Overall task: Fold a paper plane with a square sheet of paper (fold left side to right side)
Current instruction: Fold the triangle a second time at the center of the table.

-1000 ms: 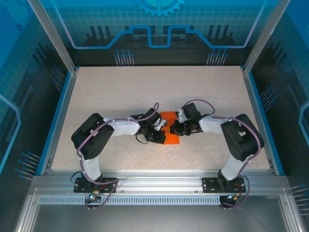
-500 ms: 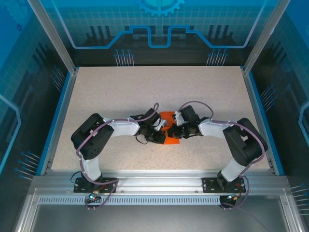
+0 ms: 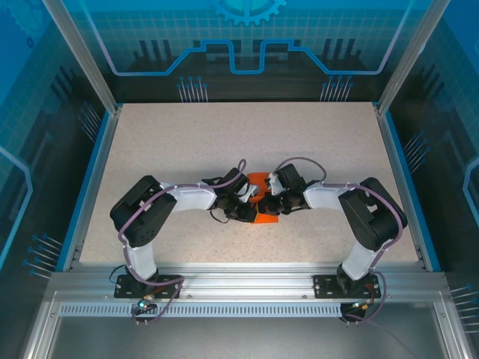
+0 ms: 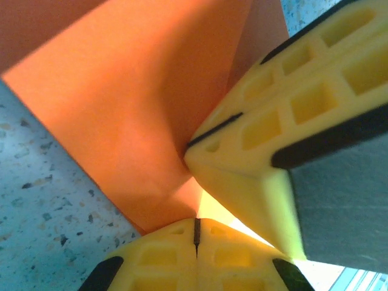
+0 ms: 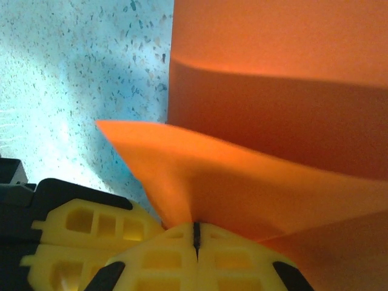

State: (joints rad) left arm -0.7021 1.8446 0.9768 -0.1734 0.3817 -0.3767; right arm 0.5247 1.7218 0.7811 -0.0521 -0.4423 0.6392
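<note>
Top view, sheet: The square sheet of paper (image 3: 261,180) is lying near the middle of the bench (image 3: 187,142). Both arms are reaching inward over it, so much of it is being covered.
Top view, tools: The left tool (image 3: 249,203) and the right tool (image 3: 271,202) are meeting tip to tip over the sheet, just beside each other. From this height it is not showing how far they are open.
Left wrist, own tool: The jaws are standing fully closed, with only a thin seam between them. A corner of the orange sheet is ending right at the tips, but I cannot tell whether it is pinched.
Left wrist, neighbour: The right tool is coming in from the right, and its tip is meeting the paper where a soft hollow is forming.
Right wrist, own tool: The jaws are closed, and a raised flap of the sheet is running straight into the seam. It seems to be pinching that edge.
Right wrist, sheet: The flap is curving up above the flat part, which is resting on the speckled bench.
Reason, as I judge it: The right tool is probably lifting one layer for the fold, while the left tool is steadying the paper close by.
</note>
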